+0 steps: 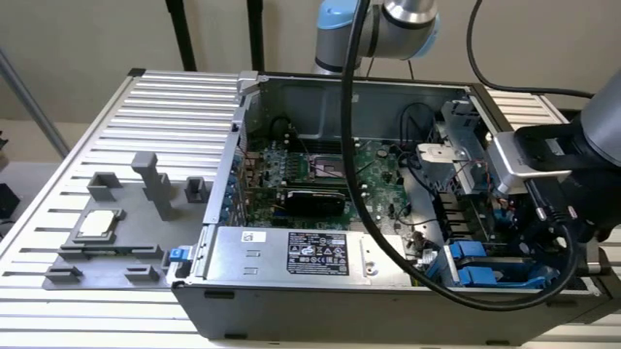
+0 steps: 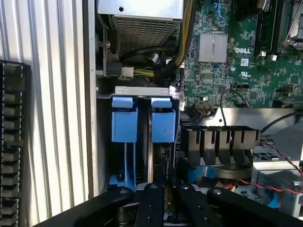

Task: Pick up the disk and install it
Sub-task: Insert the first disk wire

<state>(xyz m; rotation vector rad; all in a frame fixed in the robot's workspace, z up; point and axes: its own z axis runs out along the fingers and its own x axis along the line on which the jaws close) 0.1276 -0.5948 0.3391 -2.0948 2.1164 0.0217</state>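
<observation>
Blue plastic carrier tabs, two side by side, stand upright in the drive bay at the front corner of the open computer case (image 1: 321, 305), on the exterior view's right. The disk (image 2: 163, 124) belongs to one of them; in the wrist view it sits on edge in the slot next to the motherboard (image 2: 236, 52), with a second blue carrier (image 2: 124, 124) beside it, nearer the case wall. The gripper (image 2: 164, 198) hangs directly over that disk's end, its black fingers (image 2: 150, 203) down by the thin edge, though whether they are closed on it, or touch it at all, is hard to make out. In the exterior view the arm (image 1: 582, 145) reaches down into this corner from the right. Power supply (image 1: 291, 251), grey with a printed label, lies along the case's front edge. Green motherboard fills the case floor. Slatted metal table (image 1: 145, 102) carries the case and, on the exterior view's left, a grey fixture plate (image 1: 107, 247) holding a small square silver chip (image 1: 99, 223).
</observation>
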